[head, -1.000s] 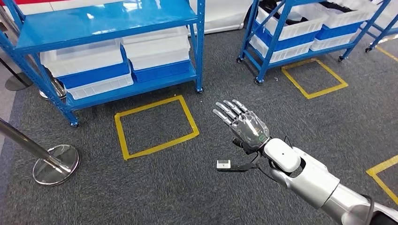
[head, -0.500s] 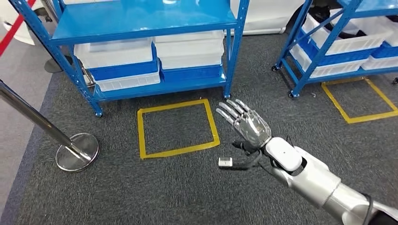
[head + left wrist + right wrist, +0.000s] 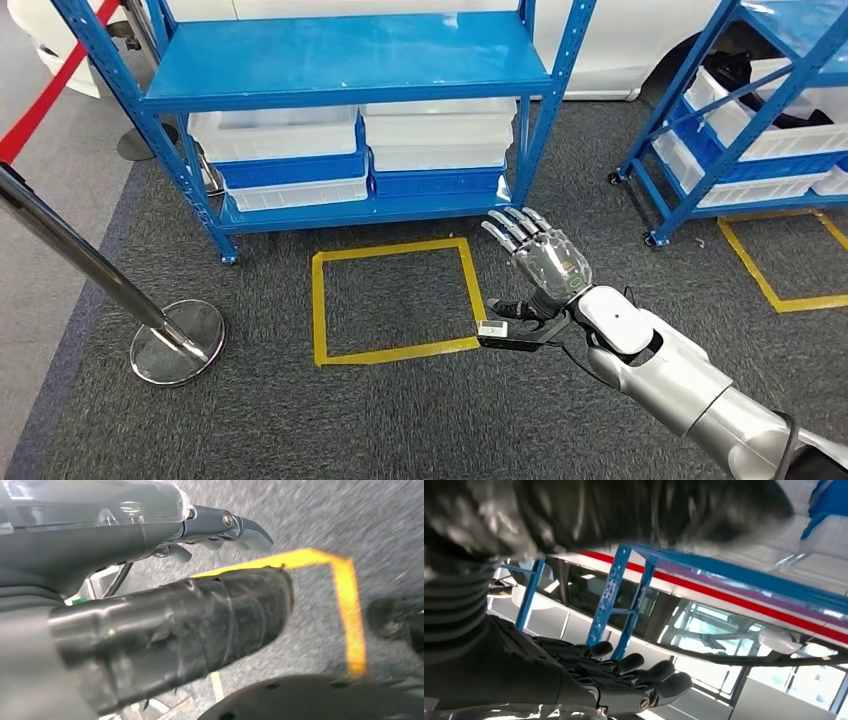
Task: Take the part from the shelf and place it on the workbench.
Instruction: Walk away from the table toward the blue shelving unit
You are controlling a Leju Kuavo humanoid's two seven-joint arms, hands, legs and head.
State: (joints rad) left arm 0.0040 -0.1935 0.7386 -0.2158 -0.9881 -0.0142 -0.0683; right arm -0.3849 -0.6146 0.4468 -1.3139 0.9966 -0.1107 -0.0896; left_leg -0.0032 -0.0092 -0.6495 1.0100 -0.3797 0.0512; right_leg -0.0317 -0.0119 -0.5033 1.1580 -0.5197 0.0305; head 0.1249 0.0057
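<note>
My right hand (image 3: 540, 262) hangs over the grey carpet (image 3: 300, 420) with fingers stretched apart, holding nothing — just in front of the blue shelf (image 3: 350, 60) with its white bins (image 3: 275, 135). My left hand (image 3: 125, 580): grip unclear. The part I cannot make out.

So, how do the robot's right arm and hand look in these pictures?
The right arm is silver with a white rounded wrist cover. The right hand has a clear shiny shell over its back, a small green mark near the wrist and silver-grey segmented fingers. Thin black cables run under the wrist to a small white-tipped piece.
</note>
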